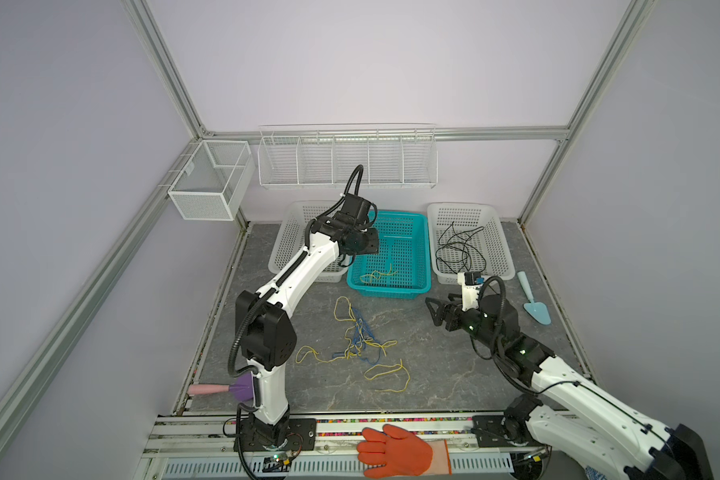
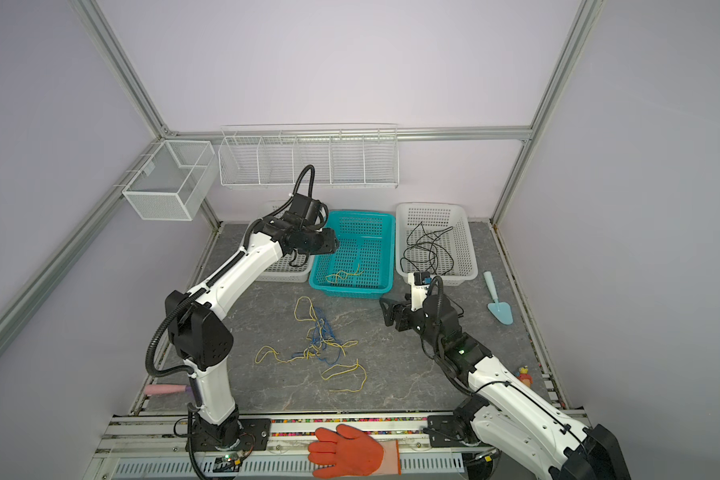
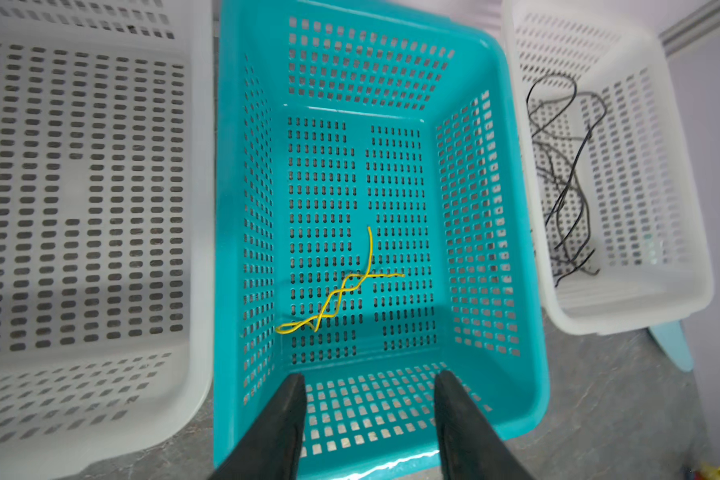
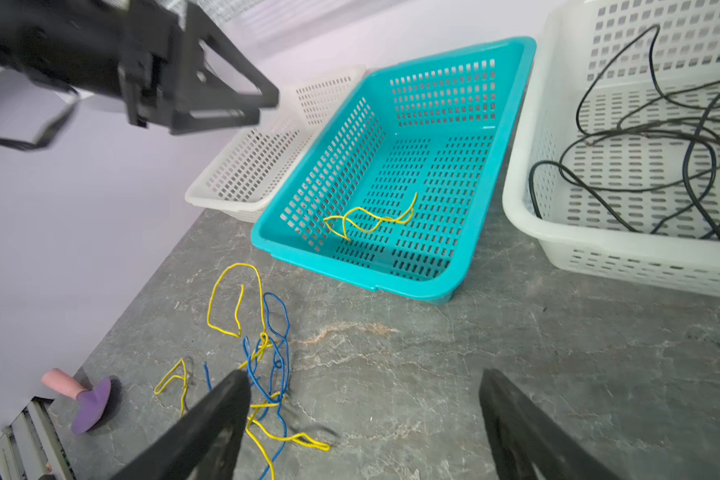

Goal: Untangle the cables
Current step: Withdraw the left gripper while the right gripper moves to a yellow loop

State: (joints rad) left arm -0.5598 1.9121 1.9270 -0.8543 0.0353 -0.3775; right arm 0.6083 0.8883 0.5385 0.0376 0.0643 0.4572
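A tangle of thin yellow and blue cables (image 1: 362,340) (image 2: 321,340) (image 4: 267,361) lies loose on the grey table. One yellow cable (image 1: 377,275) (image 3: 341,291) (image 4: 371,218) rests on the floor of the teal basket (image 1: 387,291) (image 3: 229,208). Black cables (image 1: 460,249) (image 3: 566,178) (image 4: 661,145) lie in the white basket (image 1: 470,205) to its right. My left gripper (image 3: 371,376) (image 4: 267,109) hangs above the teal basket's near end, open, with nothing between its fingers. My right gripper (image 4: 364,377) (image 1: 432,311) hovers open and empty over bare table, right of the tangle.
A second white basket (image 1: 287,249) stands left of the teal one, with nothing seen in it. A light blue trowel (image 1: 533,299) lies at the right, a pink and purple tool (image 1: 225,388) at the front left, an orange glove (image 1: 395,453) on the front rail. Wire racks (image 1: 346,158) hang on the back wall.
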